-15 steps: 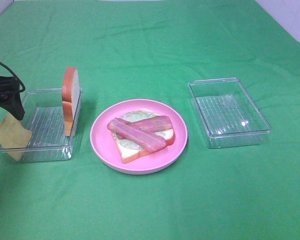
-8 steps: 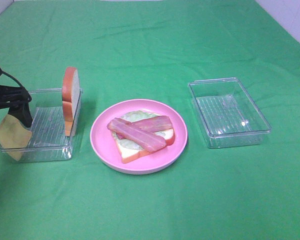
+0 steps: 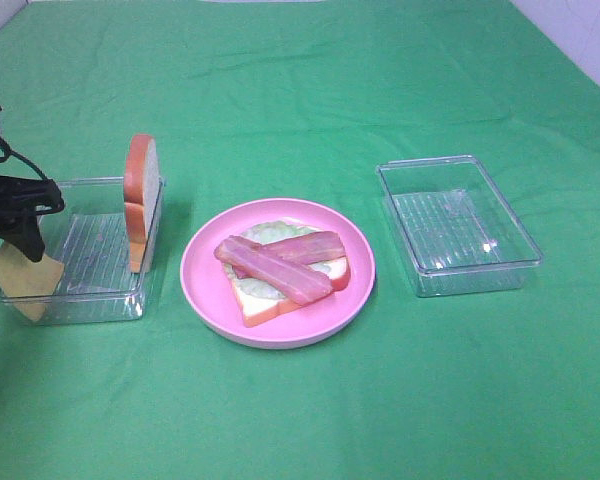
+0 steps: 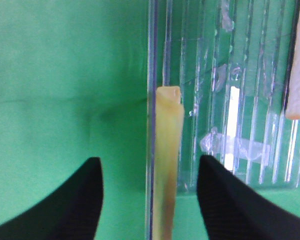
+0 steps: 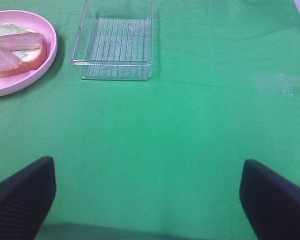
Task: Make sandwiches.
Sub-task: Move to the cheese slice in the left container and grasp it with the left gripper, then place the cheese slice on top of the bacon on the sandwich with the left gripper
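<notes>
Left hand (image 4: 148, 160) — astride cheese slice (image 4: 169, 130) (gap each side) | tray wall (image 4: 151, 50) alongside

text: none legible | labels: none | brands: none | numbers: none | signs: none | views checked: all three

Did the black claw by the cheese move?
Yes. The left gripper has dropped lower against the left tray, its jaws now either side of the cheese slice.

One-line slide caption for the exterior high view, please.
Left jaws straddle the cheese slice at the wall of the left tray; bacon-topped bread sits on the pink plate.
</notes>
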